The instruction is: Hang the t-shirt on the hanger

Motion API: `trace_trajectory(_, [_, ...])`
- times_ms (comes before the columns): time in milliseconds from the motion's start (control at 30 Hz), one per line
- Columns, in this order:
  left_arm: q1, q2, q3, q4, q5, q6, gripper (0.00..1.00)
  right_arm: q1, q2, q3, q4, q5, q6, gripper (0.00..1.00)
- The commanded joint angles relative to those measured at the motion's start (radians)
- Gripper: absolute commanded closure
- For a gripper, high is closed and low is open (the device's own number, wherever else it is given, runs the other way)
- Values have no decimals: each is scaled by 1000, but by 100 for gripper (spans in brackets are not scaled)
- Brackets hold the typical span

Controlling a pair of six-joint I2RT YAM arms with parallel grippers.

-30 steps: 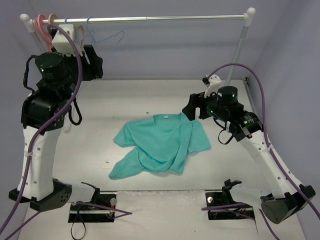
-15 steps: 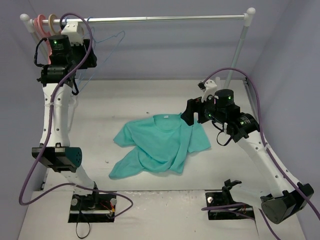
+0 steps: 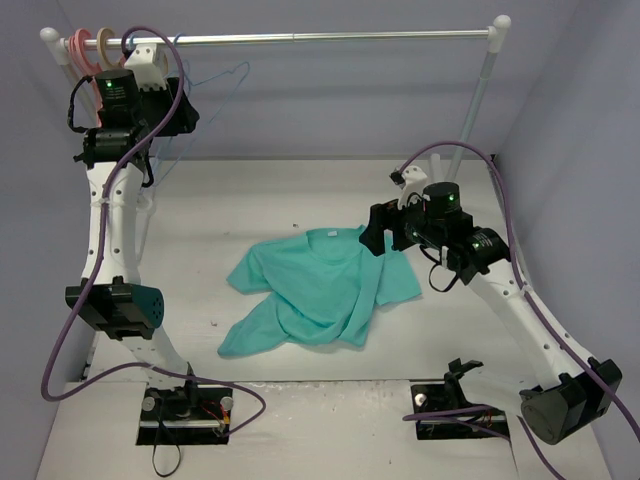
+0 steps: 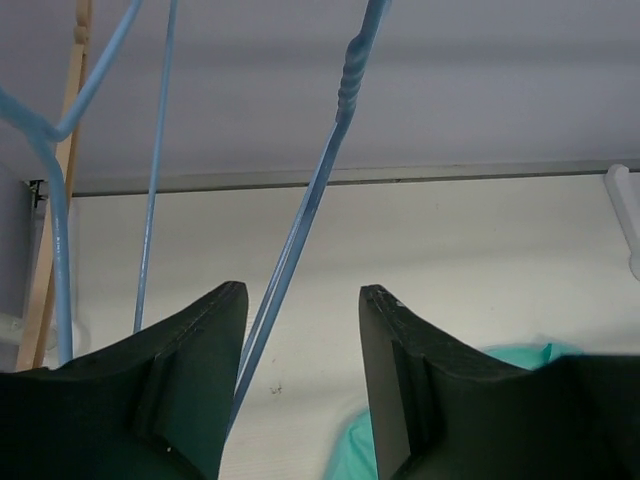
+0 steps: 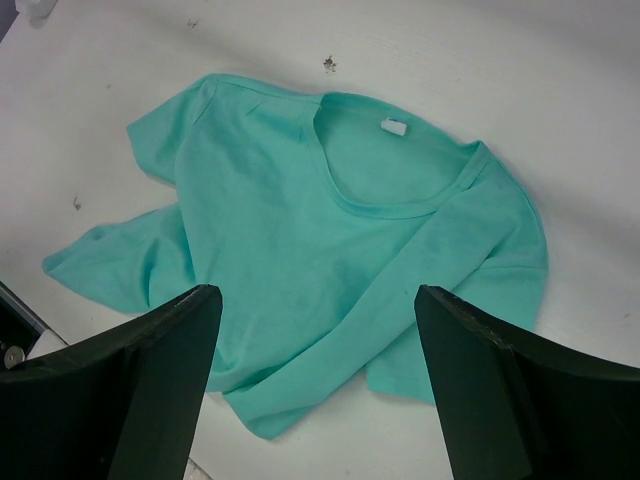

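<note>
Two arms in top view. Left arm reached up to the rail [image 3: 330,37] at the back-left, its left jaws just beside the hangers hung there; their gap was hidden from this angle. Light-blue wire of the hanger [image 3: 240,68] showed just right of that wrist. T-shirt [image 3: 320,290] lay crumpled mid-tabletop [image 3: 250,200], collar toward the back. Right jaws hung well above the shirt's right shoulder, well apart from the hanger.

Left wrist view: left jaws stood apart, gripping nothing. One sloping wire of the hanger [image 4: 300,230] ran down between them, close to the left-hand finger [image 4: 190,390]; contact could not be told. A second blue hanger [image 4: 58,230] and a tan hanger [image 4: 62,180] sat off to the left, outside the jaws. A corner of the shirt [image 4: 500,355] showed far below.

Right wrist view: right jaws spread wide and empty. T-shirt [image 5: 330,260] lay flat on the tabletop beneath, framed between both fingers, white neck label [image 5: 395,127] upward, clear of them.
</note>
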Motion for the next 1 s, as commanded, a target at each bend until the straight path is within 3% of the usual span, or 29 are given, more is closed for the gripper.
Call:
trace_trajectory(0, [-10, -16, -4, 87, 38, 3, 55, 2, 20, 7, 81, -22, -16, 20])
trace_trajectory(133, [-21, -13, -24, 102, 22, 24, 62, 2, 32, 14, 88, -27, -19, 19])
trace_trajectory(333, [-31, -4, -33, 120, 35, 32, 81, 2, 40, 22, 91, -27, -17, 19])
trace_trajectory(533, [-42, 2, -11, 151, 54, 53, 89, 2, 40, 23, 84, -20, -16, 19])
trace_trajectory(600, [-79, 1, -1, 166, 51, 73, 99, 1, 38, 22, 84, -20, -19, 19])
trace_trajectory(967, [-119, -31, 71, 188, 48, 121, 100, 2, 37, 22, 81, -14, -28, 19])
